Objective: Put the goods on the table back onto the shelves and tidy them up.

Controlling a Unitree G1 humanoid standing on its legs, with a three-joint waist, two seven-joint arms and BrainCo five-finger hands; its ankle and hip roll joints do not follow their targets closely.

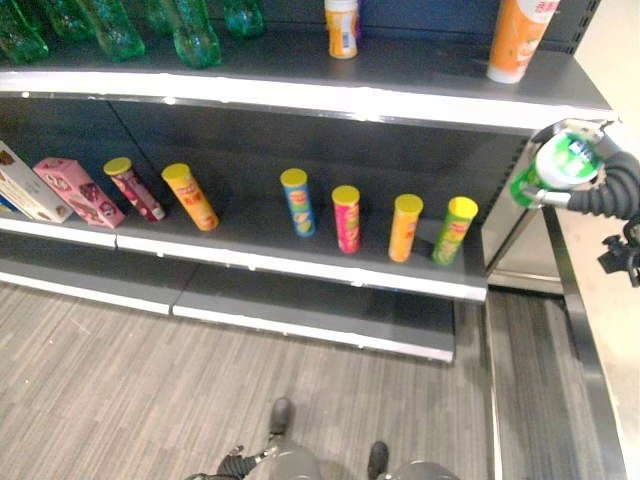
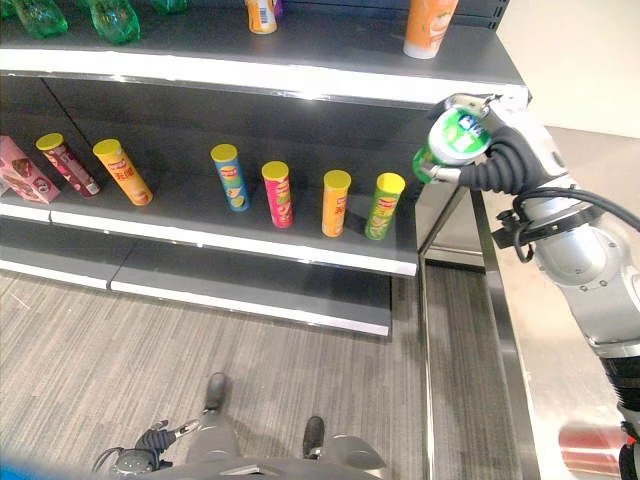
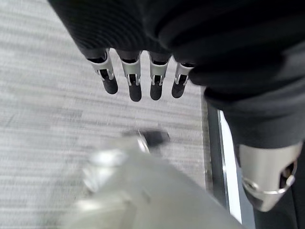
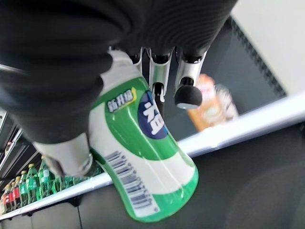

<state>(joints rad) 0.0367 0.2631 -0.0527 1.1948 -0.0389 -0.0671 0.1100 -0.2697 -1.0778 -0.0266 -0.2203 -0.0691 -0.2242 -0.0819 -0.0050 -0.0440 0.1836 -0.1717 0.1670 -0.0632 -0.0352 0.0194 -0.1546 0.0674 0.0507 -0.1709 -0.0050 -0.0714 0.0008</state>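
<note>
At the right end of the upper shelf (image 2: 300, 75), level with its front edge, a green and white bottle (image 2: 452, 145) sits in the right hand (image 2: 500, 160), whose fingers (image 4: 188, 90) and thumb are curled round it so that its base faces outward; the right wrist view shows the bottle's label and barcode close up, with the fingers wrapped over its upper side. Behind it on the upper shelf stands an orange bottle (image 2: 430, 25), cut off at the top, and further left a small orange and white bottle (image 1: 342, 28) and several green bottles (image 1: 190, 35), also cut off. On the middle shelf (image 1: 300, 262) stand a row of yellow-lidded tubes (image 1: 347, 218), well apart from one another, with a pink carton (image 1: 80, 192) at the left end. Over grey floor (image 3: 43, 95) hangs the left hand (image 3: 136, 81), fingers straight and holding nothing.
</note>
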